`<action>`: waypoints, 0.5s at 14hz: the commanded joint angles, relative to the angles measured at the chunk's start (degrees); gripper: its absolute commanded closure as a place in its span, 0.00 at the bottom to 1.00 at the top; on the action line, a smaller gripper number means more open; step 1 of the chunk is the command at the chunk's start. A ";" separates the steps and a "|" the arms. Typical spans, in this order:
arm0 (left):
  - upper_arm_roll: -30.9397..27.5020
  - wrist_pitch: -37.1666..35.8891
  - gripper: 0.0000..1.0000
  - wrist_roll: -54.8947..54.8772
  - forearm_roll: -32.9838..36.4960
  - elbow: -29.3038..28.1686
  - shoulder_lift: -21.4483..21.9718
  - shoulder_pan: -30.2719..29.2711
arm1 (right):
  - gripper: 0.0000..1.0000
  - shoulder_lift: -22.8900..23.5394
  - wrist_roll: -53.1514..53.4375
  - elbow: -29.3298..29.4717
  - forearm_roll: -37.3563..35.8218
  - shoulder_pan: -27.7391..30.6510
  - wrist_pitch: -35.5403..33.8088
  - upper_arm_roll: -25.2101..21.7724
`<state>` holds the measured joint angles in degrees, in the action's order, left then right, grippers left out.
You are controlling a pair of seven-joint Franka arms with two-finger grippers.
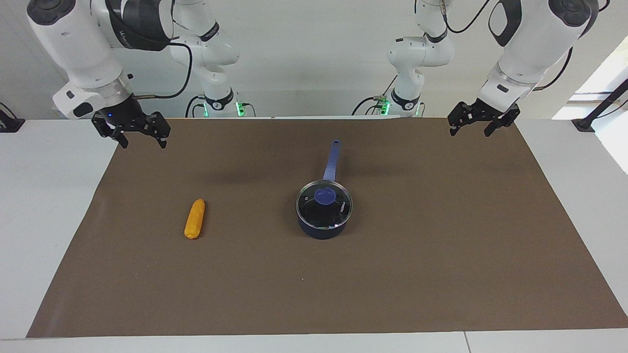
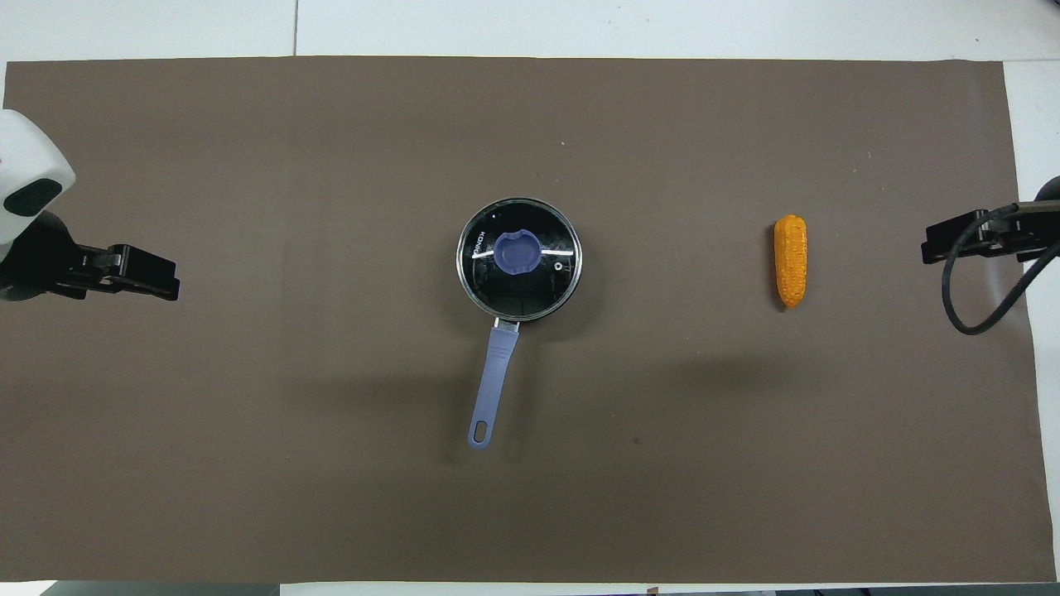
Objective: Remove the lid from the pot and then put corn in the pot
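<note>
The dark blue pot (image 1: 321, 229) stands mid-mat with the glass lid (image 1: 335, 210) sitting on it, blue knob (image 1: 324, 196) at centre. Its long blue handle (image 1: 332, 162) points toward the robots. In the overhead view the lid (image 2: 546, 285) covers the pot and the handle (image 2: 493, 385) shows below it. The orange-yellow corn (image 1: 195, 218) lies on the mat beside the pot, toward the right arm's end; it also shows in the overhead view (image 2: 791, 259). My right gripper (image 1: 143, 139) hangs open and empty over one end of the mat. My left gripper (image 1: 471, 128) hangs open and empty over the other end.
A brown mat (image 1: 441, 255) covers most of the white table (image 1: 44, 206). Both grippers show at the side edges of the overhead view, the left gripper (image 2: 157, 277) and the right gripper (image 2: 944, 242) with its black cable (image 2: 985, 306).
</note>
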<state>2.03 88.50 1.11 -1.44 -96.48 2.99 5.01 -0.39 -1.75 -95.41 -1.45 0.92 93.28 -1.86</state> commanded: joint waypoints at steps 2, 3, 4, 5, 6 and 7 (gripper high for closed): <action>-0.71 0.97 0.00 -0.58 -0.67 -0.55 0.43 0.88 | 0.00 -0.66 -1.50 -0.66 0.40 0.40 1.20 0.36; -0.71 0.97 0.00 -0.76 -0.67 -0.64 0.43 0.62 | 0.00 -0.66 -1.59 -0.83 0.40 0.48 1.12 0.36; -0.71 1.14 0.00 -0.76 -0.76 -0.81 0.52 0.44 | 0.00 -0.75 -1.50 -0.92 0.40 0.31 1.20 0.36; -0.71 1.06 0.00 -0.76 -0.76 -0.72 0.52 0.44 | 0.00 -0.75 -1.68 -0.84 -0.47 -0.21 2.07 0.36; -0.71 1.15 0.00 -0.58 -0.76 -0.81 0.52 0.87 | 0.00 -0.75 -1.50 -0.83 -0.48 -0.31 2.43 0.45; -0.71 1.93 0.00 -0.50 -0.76 -0.72 0.43 1.05 | 0.00 -0.75 -1.50 -0.92 -0.48 -0.22 2.52 0.45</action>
<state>2.06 88.74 1.11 -1.46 -96.48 2.99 5.04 -0.39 -1.79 -95.41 -1.46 0.45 94.31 -1.78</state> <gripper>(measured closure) 0.000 0.000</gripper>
